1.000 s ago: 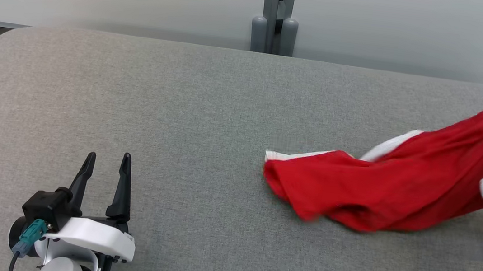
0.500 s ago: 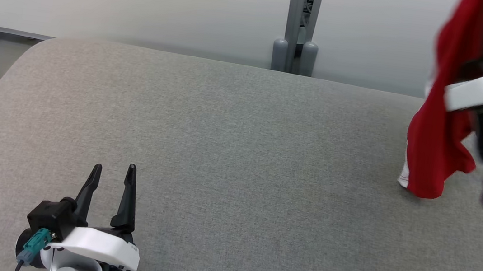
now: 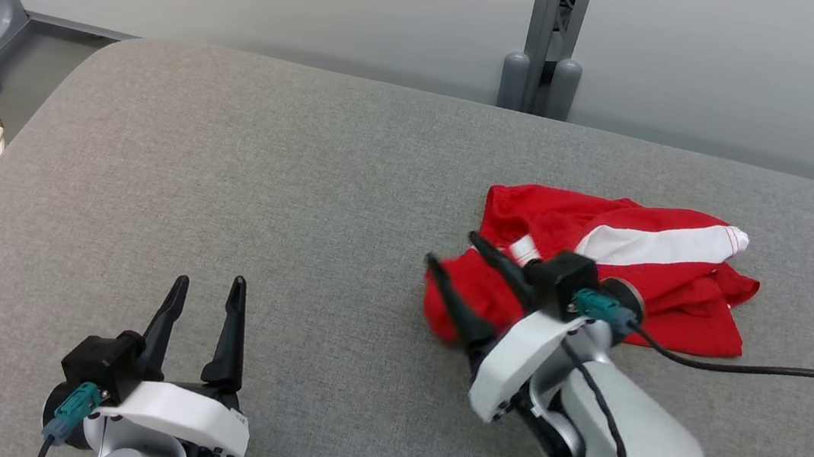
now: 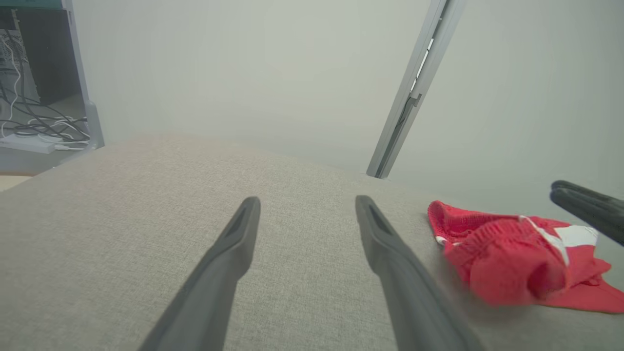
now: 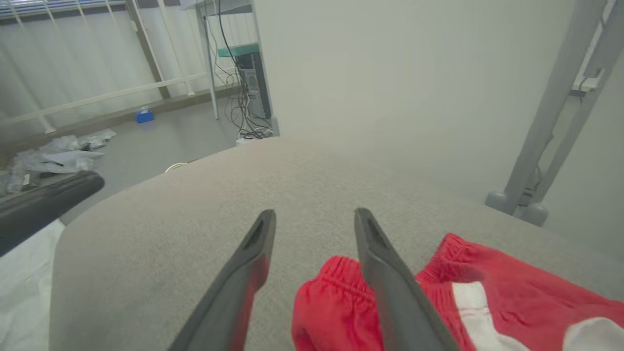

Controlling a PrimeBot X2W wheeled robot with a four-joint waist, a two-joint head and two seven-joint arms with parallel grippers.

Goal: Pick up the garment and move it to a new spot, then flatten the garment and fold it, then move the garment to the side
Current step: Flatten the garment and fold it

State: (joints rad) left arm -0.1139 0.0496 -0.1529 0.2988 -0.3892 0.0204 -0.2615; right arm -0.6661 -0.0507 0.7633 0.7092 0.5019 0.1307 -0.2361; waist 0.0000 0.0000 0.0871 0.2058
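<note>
The garment (image 3: 623,284) lies crumpled on the grey table (image 3: 291,169). The right gripper (image 3: 452,249) angles low over its left edge, fingers apart, perhaps touching cloth. The left gripper (image 3: 209,281), also apart, rests well left of it.

From the head, we look forward and down from well above the garment (image 3: 672,320), taking in much of the grey table (image 3: 268,167). Our left wrist camera sits low over the table, well apart from the garment, and faces the post (image 4: 414,97) beyond it. Our right wrist camera hangs just above one end of the garment. All three views share garment, table and post.
</note>
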